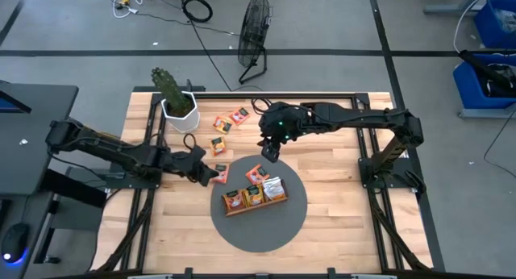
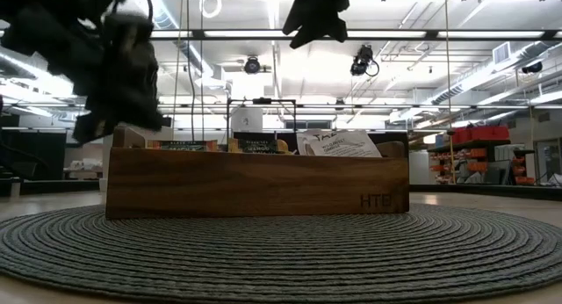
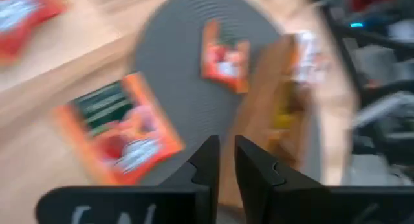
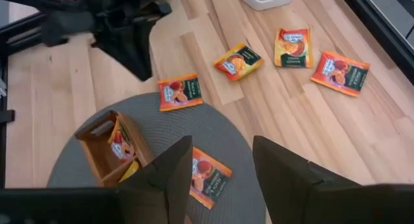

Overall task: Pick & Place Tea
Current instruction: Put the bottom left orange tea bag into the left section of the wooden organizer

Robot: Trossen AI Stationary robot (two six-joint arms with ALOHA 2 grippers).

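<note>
Two end effectors over wooden table (image 1: 339, 222): right (image 4: 220, 166) spread; left (image 3: 221, 160) nearly clenched, empty.

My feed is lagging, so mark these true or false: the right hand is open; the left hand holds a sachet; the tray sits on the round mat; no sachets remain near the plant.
1. The right hand is open: true.
2. The left hand holds a sachet: false, nothing sits between its nearly closed fingers.
3. The tray sits on the mat: true.
4. No sachets remain near the plant: false, several sachets lie beside it.
</note>
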